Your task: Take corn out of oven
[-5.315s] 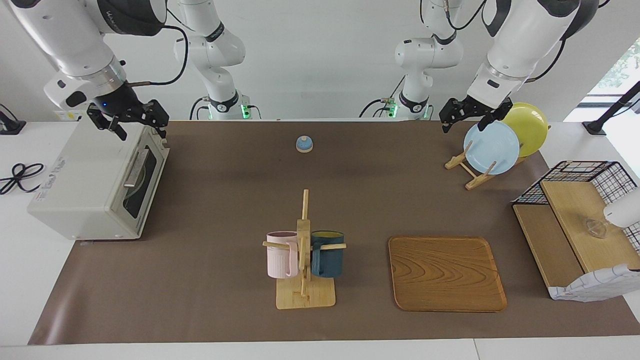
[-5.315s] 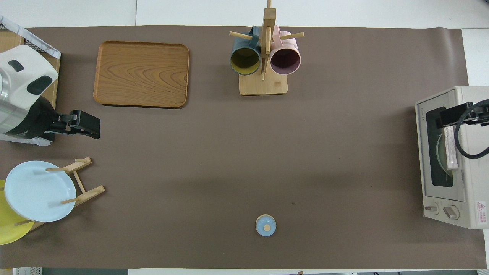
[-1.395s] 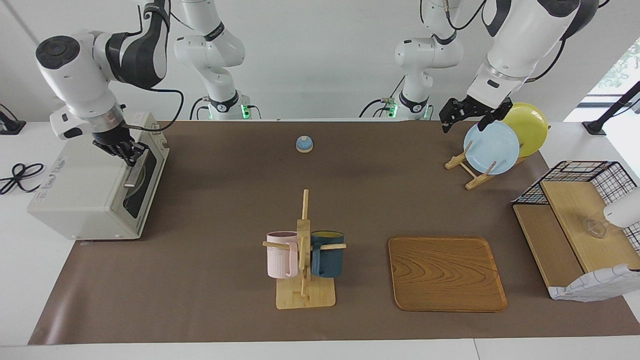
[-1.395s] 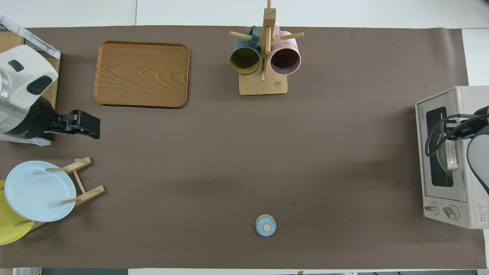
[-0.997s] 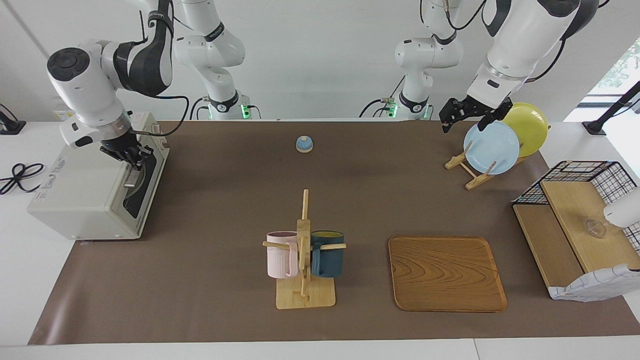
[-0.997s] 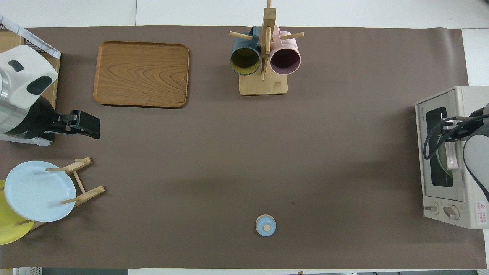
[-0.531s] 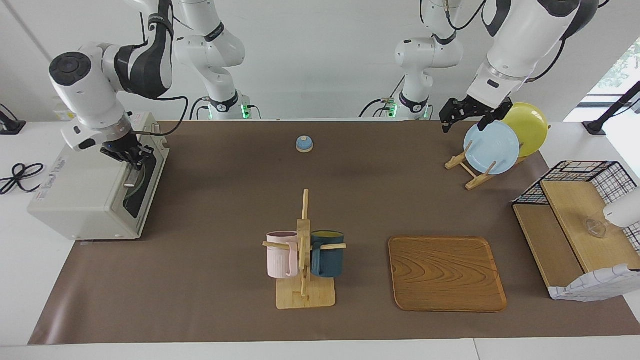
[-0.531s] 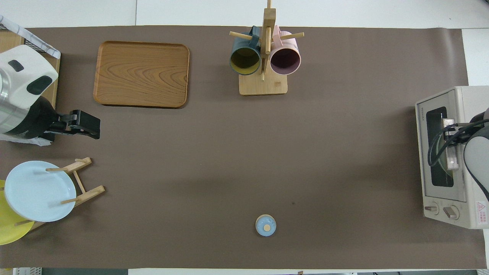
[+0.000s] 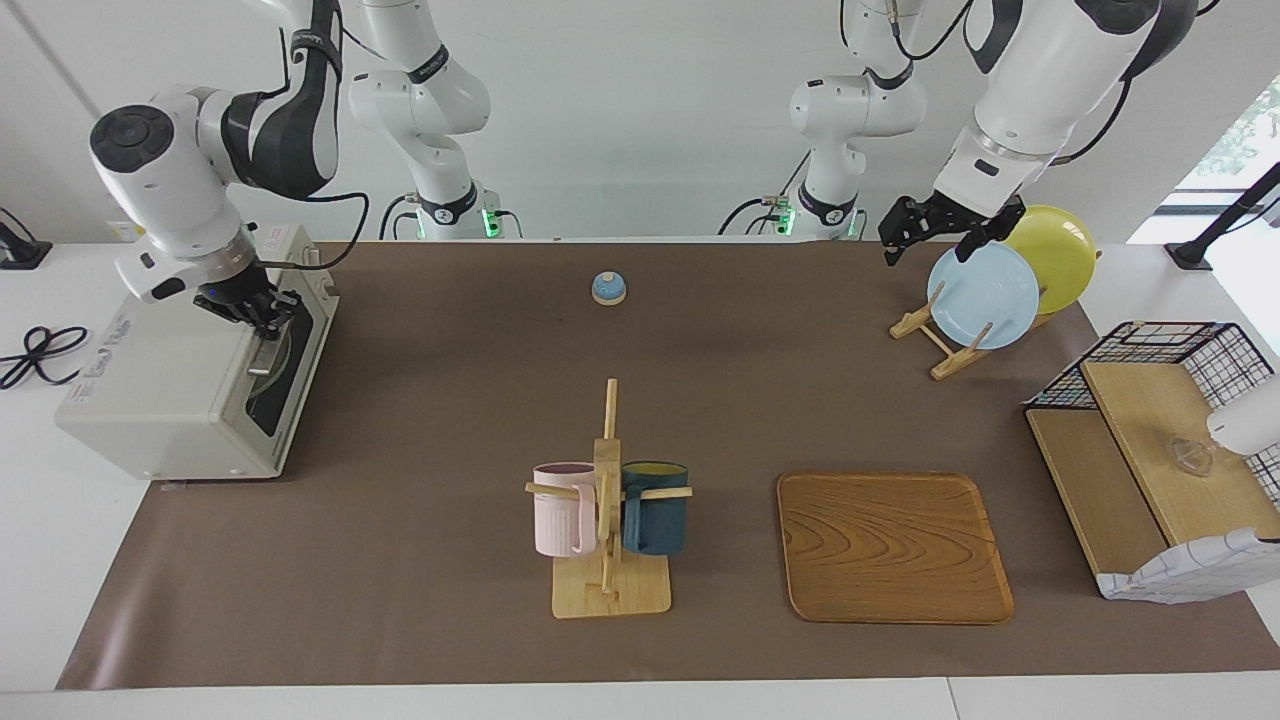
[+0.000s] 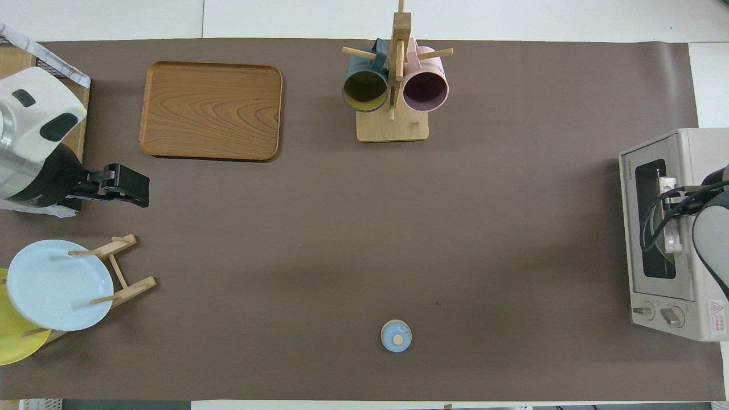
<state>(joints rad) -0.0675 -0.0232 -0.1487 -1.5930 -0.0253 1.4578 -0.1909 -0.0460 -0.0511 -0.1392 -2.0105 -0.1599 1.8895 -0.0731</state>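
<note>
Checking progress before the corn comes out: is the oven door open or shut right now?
Shut. The oven door's dark glass sits flush with its front in both views, and the right gripper is at the door handle.

Robotics laboratory with a staged kitchen set: white robot arms bolted at the top edge of the facing view, bare white walls, loose cables, and a white desk covered by a brown mat. Kitchen props laid out on it: toaster oven at left, mug stand at centre, wooden tray, plate rack upper right, wire basket at right.
</note>
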